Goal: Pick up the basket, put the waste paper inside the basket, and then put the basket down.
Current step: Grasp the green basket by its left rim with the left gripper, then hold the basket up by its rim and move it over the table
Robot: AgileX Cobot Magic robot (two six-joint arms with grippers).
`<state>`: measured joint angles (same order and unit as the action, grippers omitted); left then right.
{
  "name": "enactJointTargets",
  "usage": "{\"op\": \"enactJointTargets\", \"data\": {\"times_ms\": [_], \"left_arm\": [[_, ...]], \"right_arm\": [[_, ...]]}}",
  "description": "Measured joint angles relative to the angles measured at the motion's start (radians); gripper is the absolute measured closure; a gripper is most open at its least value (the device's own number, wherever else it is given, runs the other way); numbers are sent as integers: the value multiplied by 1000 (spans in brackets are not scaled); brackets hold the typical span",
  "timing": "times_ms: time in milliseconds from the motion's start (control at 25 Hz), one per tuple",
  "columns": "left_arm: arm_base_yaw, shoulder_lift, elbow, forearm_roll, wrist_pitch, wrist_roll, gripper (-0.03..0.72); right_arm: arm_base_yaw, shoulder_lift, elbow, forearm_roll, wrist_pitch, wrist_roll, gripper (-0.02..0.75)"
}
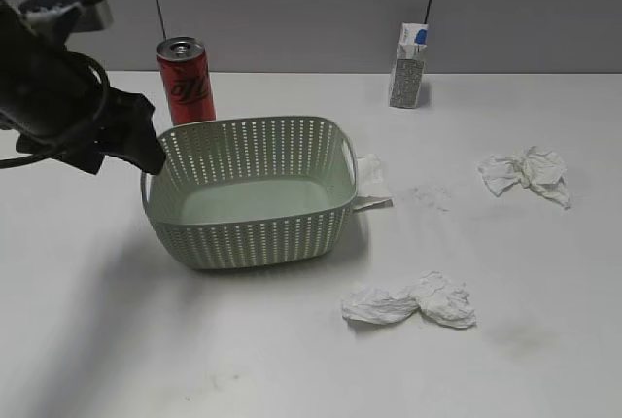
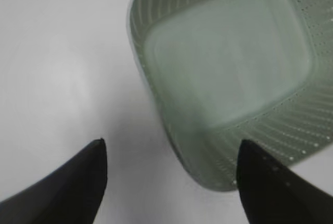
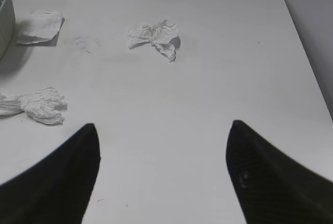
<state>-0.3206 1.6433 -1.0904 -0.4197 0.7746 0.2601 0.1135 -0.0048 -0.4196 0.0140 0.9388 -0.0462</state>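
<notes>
You see the left gripper [image 2: 171,153] with fingers apart above the left rim of the basket [image 1: 255,228], the right gripper [image 3: 162,130] also spread, and the waste paper [image 1: 410,303] lying right of it.

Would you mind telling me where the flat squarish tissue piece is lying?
In the exterior view, the flat tissue piece lies on the table right of centre, tucked against the green basket's right side.

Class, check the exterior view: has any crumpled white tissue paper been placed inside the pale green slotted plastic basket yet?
No. The pale green slotted plastic basket is empty inside, and the crumpled white tissue pieces lie on the white table outside it.
</notes>
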Motion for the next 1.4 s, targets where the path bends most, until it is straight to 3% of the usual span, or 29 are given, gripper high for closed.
{"op": "enactJointTargets", "data": {"times_ms": [200,480,600,720,880,960,1240,1400], "left_arm": [[46,131,-19,-80,-40,-36,98],[37,234,-42,-162,-64,-41,129],[36,246,-50,-166,-76,-41,211],[36,246,-50,-168,-96,-41,342],[36,246,-51,-169,-105,-44,595],[36,249,-51,-163,-102,-40,674],[35,236,-52,-154,-84,-44,688],[34,142,-55,-10,-78,-119,688]], "right_arm": [[0,0,0,0,0,0,166],[0,0,0,0,0,0,166],[0,0,0,0,0,0,166],[0,0,0,0,0,0,166],[0,0,0,0,0,0,166],[0,0,0,0,0,0,166],[0,0,0,0,0,0,167],[0,0,0,0,-1,0,167]]}}
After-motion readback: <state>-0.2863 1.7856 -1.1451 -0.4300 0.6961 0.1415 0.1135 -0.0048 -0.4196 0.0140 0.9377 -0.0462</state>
